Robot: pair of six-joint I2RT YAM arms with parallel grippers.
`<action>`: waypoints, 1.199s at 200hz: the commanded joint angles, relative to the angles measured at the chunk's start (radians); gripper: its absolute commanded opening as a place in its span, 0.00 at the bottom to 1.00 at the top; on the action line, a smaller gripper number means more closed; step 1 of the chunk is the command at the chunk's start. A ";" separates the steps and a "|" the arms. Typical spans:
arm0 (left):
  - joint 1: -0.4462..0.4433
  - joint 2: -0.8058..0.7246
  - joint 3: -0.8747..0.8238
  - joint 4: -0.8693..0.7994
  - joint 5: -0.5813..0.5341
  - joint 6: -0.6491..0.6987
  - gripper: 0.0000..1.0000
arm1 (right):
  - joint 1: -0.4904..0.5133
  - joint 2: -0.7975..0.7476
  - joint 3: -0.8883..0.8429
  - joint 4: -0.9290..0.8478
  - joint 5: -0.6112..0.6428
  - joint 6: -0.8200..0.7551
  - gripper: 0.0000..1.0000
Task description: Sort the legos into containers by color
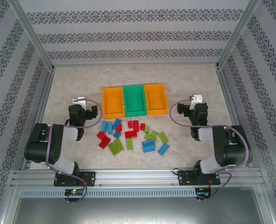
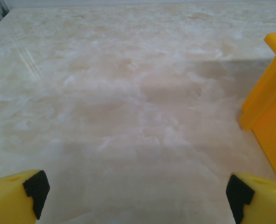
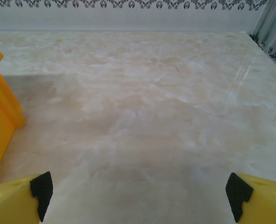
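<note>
The two arms (image 1: 51,144) are bolted to a rail (image 1: 138,177) at the near edge, one on each side, elbows folded back.

The left hand (image 2: 137,191) hangs low over the desk (image 1: 184,79). Its yellow fingers (image 2: 16,193) are spread wide, with nothing between them but bare marbled surface. The right hand (image 3: 140,189) mirrors it on the other side, fingers (image 3: 261,196) just as wide apart and gripping nothing.

Between the two hands, nearer than the bins, the legos (image 1: 130,134) lie loose on the desk in a scattered cluster. Red (image 1: 103,140), blue (image 1: 148,147) and green (image 1: 116,147) bricks are mixed together, some touching, some apart.

Just beyond them three bins stand side by side in a row, walls touching: the left orange bin (image 1: 113,102), the green bin (image 1: 135,100) and the right orange bin (image 1: 155,98). A corner of the left orange bin stands at the right edge of the left wrist view, and a corner of the right orange bin at the left edge of the right wrist view.

Past the bins the desk runs bare to patterned walls (image 1: 138,35).
</note>
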 commanded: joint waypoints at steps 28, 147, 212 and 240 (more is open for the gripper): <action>0.015 0.010 0.014 0.035 0.016 0.014 0.99 | -0.004 0.007 0.022 0.024 -0.023 -0.002 0.98; -0.002 -0.364 0.219 -0.629 -0.156 -0.230 0.92 | -0.018 -0.217 0.238 -0.528 -0.127 0.079 0.95; -0.078 -0.592 0.206 -0.923 0.021 -0.372 0.95 | 0.192 -0.103 0.544 -1.033 -0.271 0.088 0.77; -0.127 -0.622 0.160 -0.945 0.053 -0.378 0.95 | 0.227 0.031 0.637 -1.111 -0.264 0.151 0.69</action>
